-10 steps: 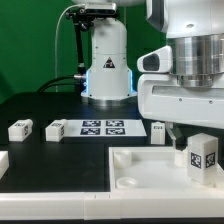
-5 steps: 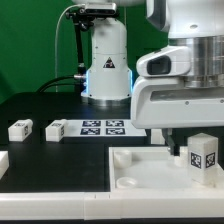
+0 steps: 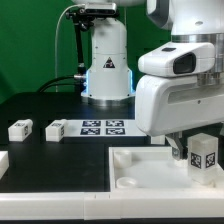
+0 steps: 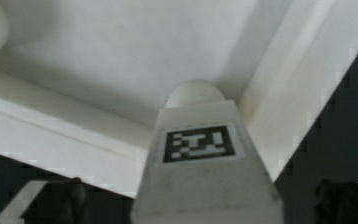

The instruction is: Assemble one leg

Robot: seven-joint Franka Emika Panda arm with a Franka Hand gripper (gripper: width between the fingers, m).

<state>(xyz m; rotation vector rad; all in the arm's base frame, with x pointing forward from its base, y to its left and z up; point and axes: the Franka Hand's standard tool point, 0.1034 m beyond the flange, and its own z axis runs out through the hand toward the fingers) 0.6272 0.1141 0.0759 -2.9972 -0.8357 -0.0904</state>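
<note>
My gripper [image 3: 199, 148] is open around a leg [image 3: 205, 158], a small white block with a black-and-white tag facing the camera. The leg is at the near right corner of the large white square piece [image 3: 140, 172], just above or on its surface. In the wrist view the leg [image 4: 201, 150] runs out from between the jaws of the gripper [image 4: 197, 208], tag up, towards an inner corner of the white piece [image 4: 87, 60]. Two more legs [image 3: 20, 129] [image 3: 57, 129] lie on the black table at the exterior view's left.
The marker board [image 3: 104, 126] lies flat in front of the robot base [image 3: 107, 70]. Another white part [image 3: 2, 161] shows at the exterior view's left edge. The white piece has a round corner socket [image 3: 127, 182] near its front left.
The arm has turned its gripper in place, hiding more of a leg that lay behind it. The leg between the jaws has stayed where it was.
</note>
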